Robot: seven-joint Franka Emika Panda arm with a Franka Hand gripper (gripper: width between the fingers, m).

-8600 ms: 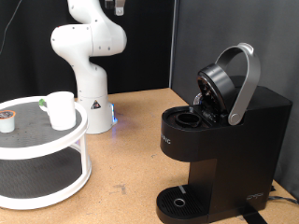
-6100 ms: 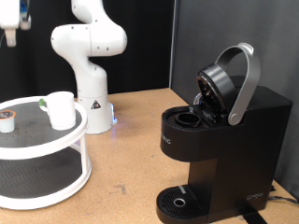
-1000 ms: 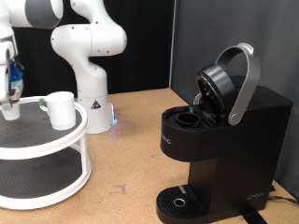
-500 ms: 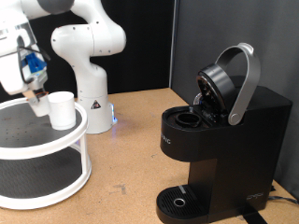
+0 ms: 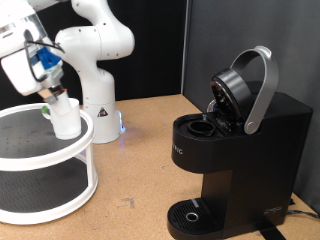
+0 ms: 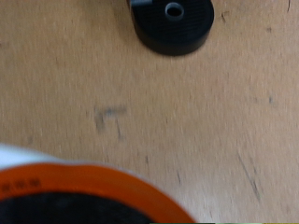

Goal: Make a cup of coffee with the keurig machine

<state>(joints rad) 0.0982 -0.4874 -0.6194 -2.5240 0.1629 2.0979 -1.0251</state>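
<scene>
- Exterior view: the white Franka arm's two-finger gripper (image 5: 55, 93) hangs at the exterior view's left, just above the small plain white cup (image 5: 66, 118) that stands on the top shelf of the round white two-tier stand with dark mesh shelves (image 5: 62, 160).
- Something small and brownish seems to sit between the fingertips, close over the cup's mouth; it is too small to name from this view alone.
- Well apart, at the exterior view's right, the boxy matte black keurig machine (image 5: 232, 150) stands on the tan wooden table (image 5: 140, 170) with its silver-grey handled lid raised and the pod chamber open; the round drip tray at its base is bare.
- Judgement: whatever is carried should be kept clear of the cup's rim, since a light cup tips easily on mesh.
- Wrist view: an orange-edged rim with a dark inside (image 6: 79, 191) fills the near part, blurred; beyond lie the table and the machine's round black drip tray (image 6: 172, 23).
- No fingers show here, but the orange-edged rim is that of the coffee pod held in the gripper.
</scene>
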